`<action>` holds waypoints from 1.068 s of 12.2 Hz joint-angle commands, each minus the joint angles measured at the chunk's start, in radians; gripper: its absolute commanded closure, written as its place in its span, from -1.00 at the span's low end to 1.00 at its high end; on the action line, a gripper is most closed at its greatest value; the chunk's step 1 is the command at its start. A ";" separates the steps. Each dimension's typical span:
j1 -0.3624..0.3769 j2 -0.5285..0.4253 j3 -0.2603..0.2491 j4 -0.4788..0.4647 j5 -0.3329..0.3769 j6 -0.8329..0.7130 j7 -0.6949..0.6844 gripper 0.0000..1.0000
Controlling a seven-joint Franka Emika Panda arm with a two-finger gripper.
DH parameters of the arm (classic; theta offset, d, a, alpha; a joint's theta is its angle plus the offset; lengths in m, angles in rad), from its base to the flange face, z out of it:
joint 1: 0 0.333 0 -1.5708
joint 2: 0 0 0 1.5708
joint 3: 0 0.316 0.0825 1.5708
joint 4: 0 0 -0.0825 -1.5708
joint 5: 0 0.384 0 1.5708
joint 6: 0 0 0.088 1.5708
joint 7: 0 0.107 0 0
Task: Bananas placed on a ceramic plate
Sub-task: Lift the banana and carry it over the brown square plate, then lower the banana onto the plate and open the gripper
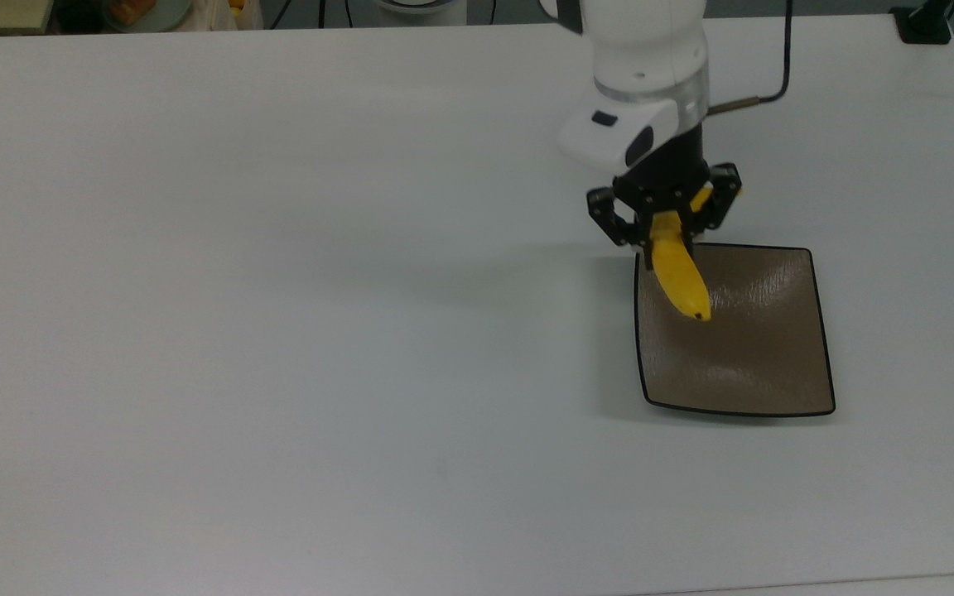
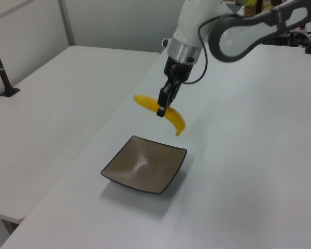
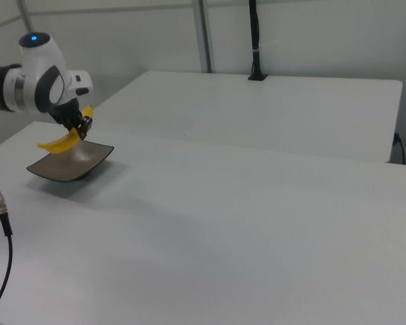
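banana (image 1: pixel 680 277) clamped in tool (image 1: pixel 666 236), above plate (image 1: pixel 758 364)

One banana (image 1: pixel 681 280); one ceramic plate (image 1: pixel 763 364); two white tables (image 1: pixel 278 331).

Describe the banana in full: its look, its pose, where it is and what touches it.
The banana is one smooth, bright-yellow curved fruit with a small dark tip. The gripper is shut on its middle, so both ends stick out past the black fingers. It hangs in the air, tilted, with the dark tip highest. In the top view that tip overlaps the square brown plate; in the left view it is clear of the plate, just beyond the plate's far corner.
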 commanded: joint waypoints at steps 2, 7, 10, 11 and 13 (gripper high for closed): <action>0.049 0.110 -0.008 0.039 0.004 0.165 0.027 0.82; 0.070 0.183 -0.008 0.035 0.001 0.313 0.045 0.82; 0.078 0.217 -0.008 0.032 -0.003 0.350 0.045 0.81; 0.086 0.222 -0.008 0.033 -0.006 0.351 0.045 0.78; 0.092 0.234 -0.008 0.032 -0.009 0.374 0.045 0.76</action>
